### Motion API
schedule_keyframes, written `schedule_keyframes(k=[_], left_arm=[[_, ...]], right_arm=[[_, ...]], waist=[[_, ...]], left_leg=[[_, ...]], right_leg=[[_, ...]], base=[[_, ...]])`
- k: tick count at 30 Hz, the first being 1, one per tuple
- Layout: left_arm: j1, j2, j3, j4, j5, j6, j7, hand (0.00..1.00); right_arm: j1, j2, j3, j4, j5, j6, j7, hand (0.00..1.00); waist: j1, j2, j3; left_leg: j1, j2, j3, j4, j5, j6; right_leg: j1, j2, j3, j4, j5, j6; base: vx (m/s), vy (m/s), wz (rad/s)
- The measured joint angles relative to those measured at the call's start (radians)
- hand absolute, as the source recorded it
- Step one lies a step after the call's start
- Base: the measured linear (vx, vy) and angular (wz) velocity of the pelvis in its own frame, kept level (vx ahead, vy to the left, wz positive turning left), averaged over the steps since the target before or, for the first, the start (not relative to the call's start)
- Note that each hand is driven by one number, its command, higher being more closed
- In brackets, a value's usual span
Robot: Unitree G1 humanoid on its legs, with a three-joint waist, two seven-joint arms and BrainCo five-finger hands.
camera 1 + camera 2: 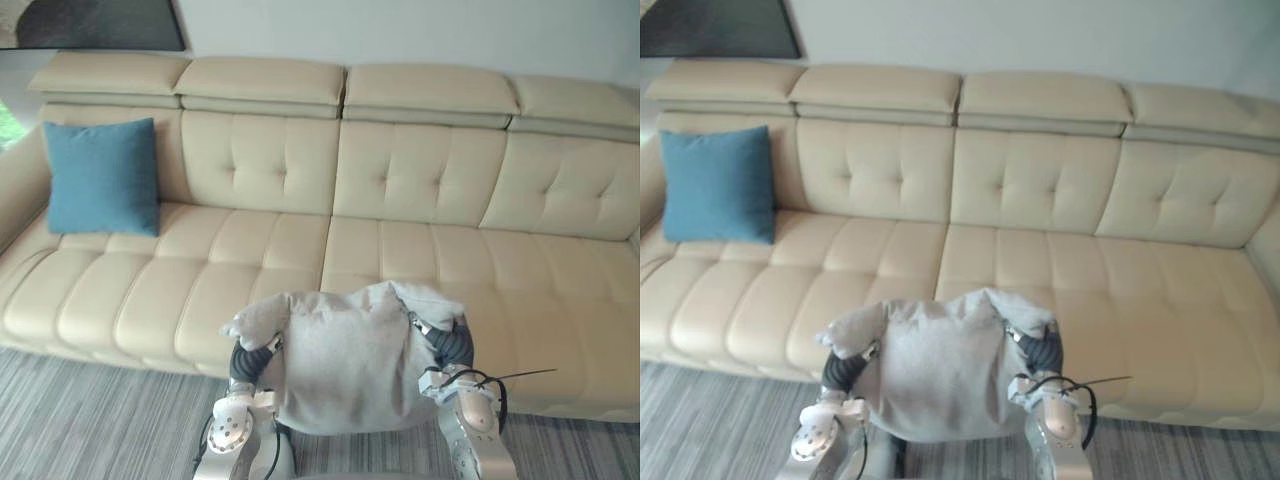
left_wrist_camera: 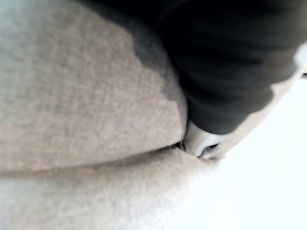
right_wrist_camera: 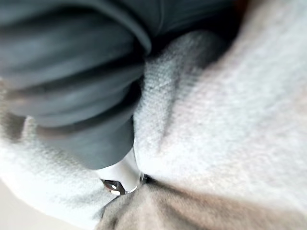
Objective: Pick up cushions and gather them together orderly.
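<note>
The cream tufted sofa (image 1: pixel 400 260) ran across nearly all of what I could see from the head camera, its padded headrests along the top. A strip of grey striped floor (image 1: pixel 90 420) lay in front of it. A dark panel (image 1: pixel 100 22) hung on the wall above the sofa's left end.

The grey cushion (image 1: pixel 345 365) was up off the seat, in front of the sofa's front edge near the middle. It was held between the two arms, and its upper corners were bunched and folded over. The blue cushion (image 1: pixel 102 177) stood upright at the far left of the seat, leaning on the backrest, well apart from the grey one.

The left robot hand (image 1: pixel 250 362) pressed into the grey cushion's left side under the drooping corner. From its wrist camera I saw its dark cover sunk in the fabric, and its grip was closed on the cushion. The right robot hand (image 1: pixel 452 345) was buried in the cushion's right side. Its grip was closed on the cushion too.
</note>
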Motion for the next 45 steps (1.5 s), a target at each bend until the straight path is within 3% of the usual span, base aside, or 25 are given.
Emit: schedule_keyframes(k=[1,2,4,6,7,9,10,11,14,19,22,28,32,39,45], left_arm=[[-0.006,0.008,0.0,0.015,0.001,0.002,0.0,1.0],[-0.01,0.019,0.0,0.026,0.001,0.007,0.001,1.0],[-0.021,0.03,0.0,0.026,0.002,0.007,0.002,1.0],[-0.048,0.03,0.002,0.025,0.003,0.006,0.005,1.0],[-0.06,0.03,0.003,0.025,0.002,0.006,0.007,1.0],[-0.066,0.034,0.01,0.024,0.002,0.006,0.007,1.0],[-0.076,0.016,0.01,0.045,0.002,0.01,0.007,1.0],[-0.077,-0.005,0.009,0.049,0.003,0.019,0.006,1.0],[-0.08,-0.05,0.006,0.049,0.007,0.022,0.002,1.0],[-0.116,-0.061,0.01,0.049,0.014,0.028,0.006,1.0],[-0.16,-0.047,0.013,0.049,0.025,0.028,0.045,1.0],[-0.355,0.036,0.018,0.076,0.042,0.028,0.131,1.0],[-0.548,0.065,0.022,0.13,0.04,0.027,0.206,1.0],[-0.83,0.113,0.022,0.235,0.001,0.024,0.322,1.0],[-1.091,0.147,0.024,0.351,-0.038,-0.001,0.354,1.0]], right_arm=[[-0.002,0.005,0.0,0.034,-0.007,0.001,0.0,1.0],[-0.007,0.005,0.0,0.069,-0.036,0.005,0.0,1.0],[-0.016,0.003,0.0,0.102,-0.039,0.011,0.0,1.0],[-0.027,0.004,-0.001,0.108,-0.039,0.014,0.0,1.0],[-0.039,0.002,-0.003,0.108,-0.039,0.016,0.0,1.0],[-0.056,0.006,-0.005,0.108,-0.039,0.016,0.0,1.0],[-0.073,-0.004,-0.011,0.122,-0.04,0.015,0.0,1.0],[-0.095,-0.015,-0.028,0.142,-0.045,0.017,0.0,1.0],[-0.081,-0.02,-0.056,0.144,-0.067,0.021,-0.007,1.0],[-0.086,-0.014,-0.073,0.141,-0.068,0.022,-0.009,1.0],[-0.127,0.002,-0.069,0.141,-0.069,0.028,-0.019,1.0],[-0.347,-0.017,-0.037,0.189,-0.077,0.029,-0.071,1.0],[-0.545,-0.049,-0.026,0.243,-0.084,0.029,-0.134,1.0],[-0.769,-0.091,-0.005,0.262,-0.118,0.039,-0.242,1.0],[-0.962,-0.135,-0.021,0.294,-0.141,0.039,-0.32,1.0]], waist=[[-0.011,0.004,0.003],[-0.013,0.012,0.008],[-0.015,0.025,0.014],[-0.021,0.019,0.012],[-0.032,0.017,0.011],[-0.042,-0.019,0.0],[-0.038,-0.002,-0.001],[-0.032,0.034,0.004],[-0.038,0.061,0.0],[-0.037,0.062,-0.002],[-0.036,0.06,-0.009],[-0.036,0.059,-0.01],[-0.017,0.06,-0.006],[-0.014,0.056,0.006],[-0.017,0.059,0.062]], left_leg=[[0.057,-0.005,0.022,-0.014,-0.011,0.017],[0.128,-0.004,0.041,-0.054,-0.014,0.022],[0.205,0.001,0.054,-0.115,-0.015,0.022],[0.227,0.009,0.053,-0.143,-0.016,0.019],[0.226,0.018,0.048,-0.141,-0.022,0.009],[0.226,0.004,0.039,-0.131,-0.037,-0.017],[0.226,0.01,0.02,-0.127,-0.048,-0.033],[0.225,0.036,-0.001,-0.133,-0.049,-0.036],[0.252,0.064,-0.032,-0.169,-0.037,-0.048],[0.278,0.064,-0.072,-0.217,-0.018,-0.059],[0.275,0.046,-0.088,-0.251,0.015,-0.049],[0.206,0.016,-0.143,-0.309,0.104,-0.034],[0.092,0.018,-0.171,-0.321,0.137,-0.054],[-0.078,0.017,-0.176,-0.322,0.18,-0.069],[-0.163,0.02,-0.166,-0.389,0.251,-0.092]], right_leg=[[-0.049,-0.023,-0.007,0.145,0.062,0.021],[-0.085,-0.035,-0.034,0.264,0.073,0.003],[-0.125,-0.049,-0.098,0.331,0.055,-0.027],[-0.15,-0.048,-0.149,0.253,0.035,-0.052],[-0.147,-0.034,-0.172,0.131,0.034,-0.066],[-0.107,-0.001,-0.157,-0.127,0.139,-0.105],[-0.061,0.025,-0.14,-0.21,0.098,-0.121],[-0.031,0.059,-0.149,-0.278,0.117,-0.133],[0.019,0.095,-0.171,-0.328,0.124,-0.141],[0.054,0.103,-0.197,-0.37,0.129,-0.144],[0.066,0.094,-0.206,-0.415,0.156,-0.139],[0.059,0.08,-0.236,-0.553,0.255,-0.139],[-0.037,0.081,-0.263,-0.582,0.313,-0.153],[-0.234,0.059,-0.268,-0.511,0.324,-0.16],[-0.362,0.063,-0.271,-0.495,0.346,-0.185]], base=[[0.31,0.193,-0.36],[0.3,0.162,-0.34],[0.26,0.069,-0.27],[0.24,-0.055,-0.02],[0.21,-0.176,0.08],[0.19,-0.203,-0.04],[0.17,-0.176,-0.3],[0.15,-0.151,-0.32],[0.09,-0.115,0.01],[0.04,-0.034,0.18],[-0.01,0.022,0.16],[-0.09,0.012,0.21],[-0.18,-0.03,0.18],[-0.14,-0.034,0.06],[-0.05,-0.046,-0.04]])
